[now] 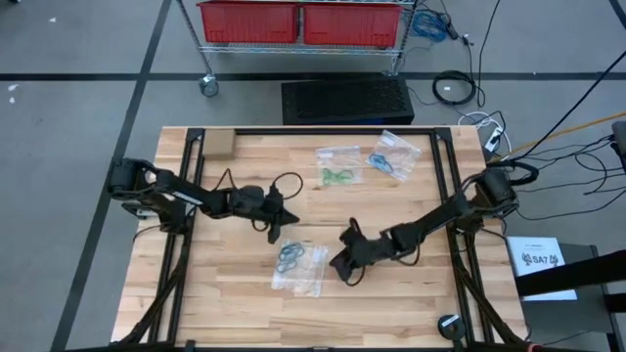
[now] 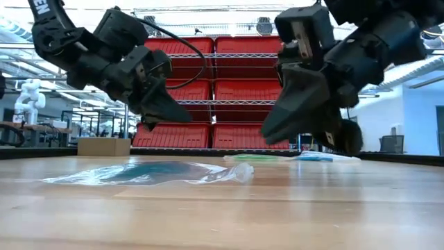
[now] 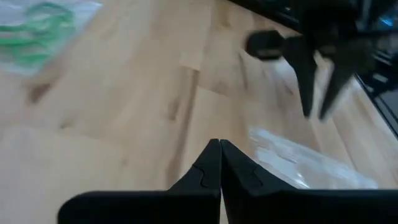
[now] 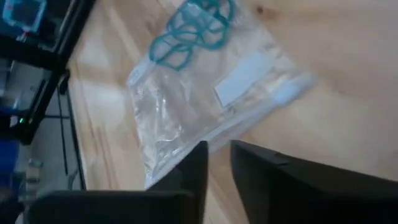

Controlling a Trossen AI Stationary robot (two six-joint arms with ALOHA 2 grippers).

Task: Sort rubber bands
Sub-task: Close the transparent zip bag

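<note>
Right gripper (image 1: 341, 266), slightly parted and empty at centre frame, may snag the bag (image 1: 301, 267) of teal rubber bands (image 1: 290, 255); left gripper (image 1: 275, 233) shut, empty.

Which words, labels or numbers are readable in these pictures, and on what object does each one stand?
"SAT" or "SA7", with marks beside it too small to read: on the white sheet lying right of the table in the high view.
White letters on the arm at the low view's top left corner: cut off, not readable.
White label on the clear bag in the right wrist view: appears blank.
Nothing else readable.
</note>
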